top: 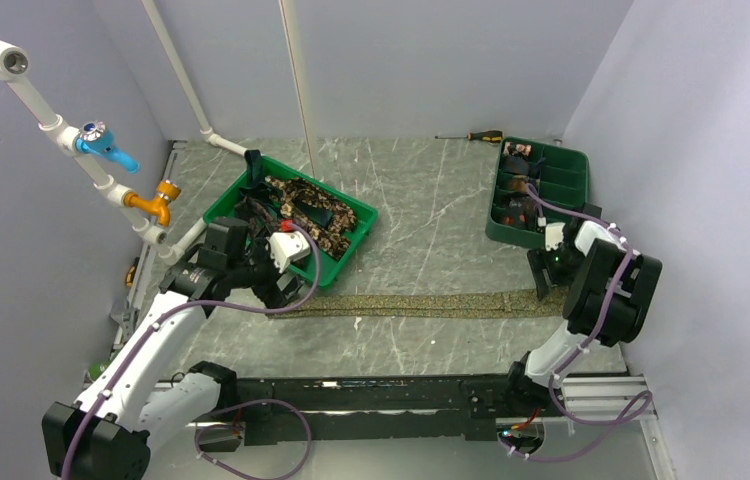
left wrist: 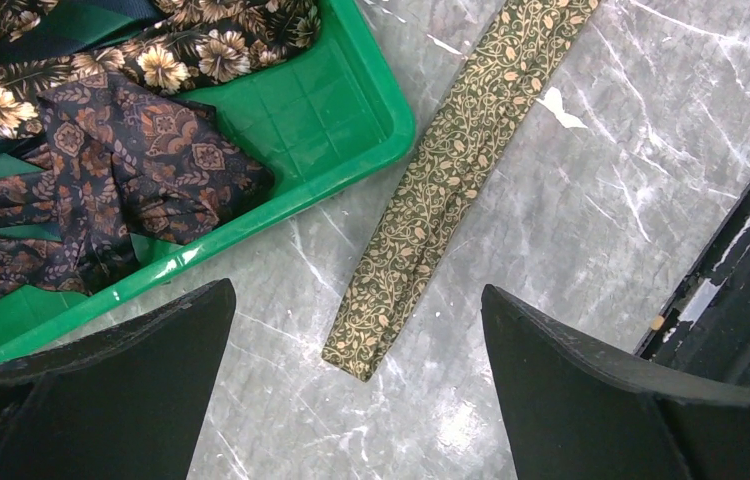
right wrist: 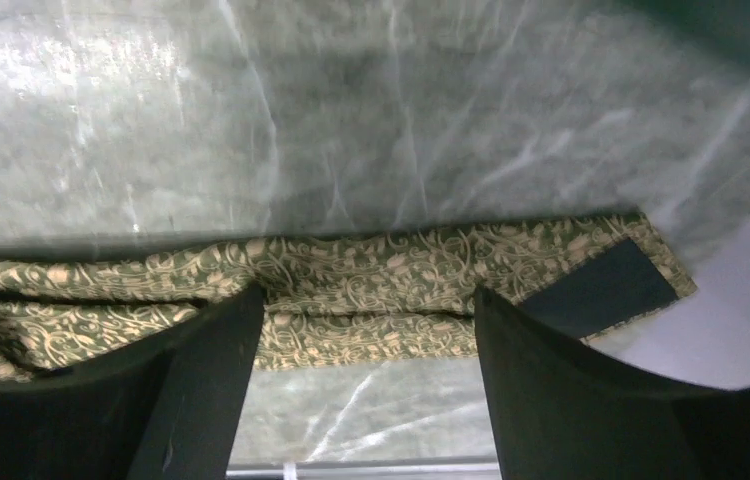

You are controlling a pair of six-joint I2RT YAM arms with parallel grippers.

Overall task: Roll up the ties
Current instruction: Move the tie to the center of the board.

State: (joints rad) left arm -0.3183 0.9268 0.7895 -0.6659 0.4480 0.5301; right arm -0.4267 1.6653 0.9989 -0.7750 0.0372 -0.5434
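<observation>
One long olive tie with a tan vine print lies flat as a strip across the table. Its narrow tip rests on the marble just ahead of my left gripper, which stands wide open above it and holds nothing. My right gripper is open low over the tie's wide end, one finger on each side of a stretch of fabric. The dark lining of that end faces up. More ties, floral and dark brown, lie heaped in the left green tray.
The left tray's corner sits close beside the tie's narrow end. A compartmented green tray at the back right holds small dark coils. A screwdriver lies by the back wall. A black rail runs along the near edge.
</observation>
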